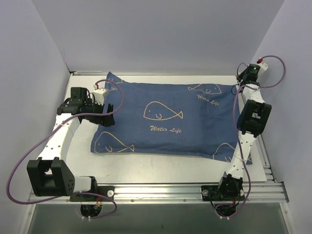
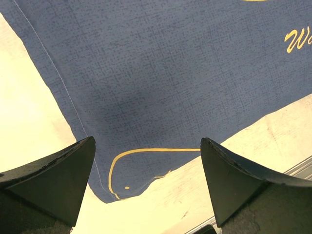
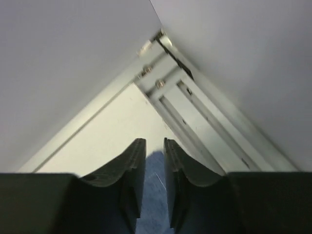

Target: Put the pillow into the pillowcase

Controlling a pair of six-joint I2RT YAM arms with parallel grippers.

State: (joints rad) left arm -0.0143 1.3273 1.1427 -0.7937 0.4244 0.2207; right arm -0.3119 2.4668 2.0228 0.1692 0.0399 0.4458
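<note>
Since the pillowcase [image 1: 165, 119] lies whale side up and looks plump across the middle of the surface [image 1: 161, 168], the pillow is probably inside it, though none of its white shows in any view (so how far in it sits cannot be told). The risk from here lies with the right hand [image 3: 153, 142], which is slightly open and opening, holding no cloth, raised by the case's far right corner. If it grips the cloth and pulls while the other end is loose, it could drag the case askew or back off the pillow, and too thin a pinch could also slip free. The left hand [image 2: 147, 144] is wide open and grips nothing, hanging just above the case's left end, near the front corner, over a whale outline.
</note>
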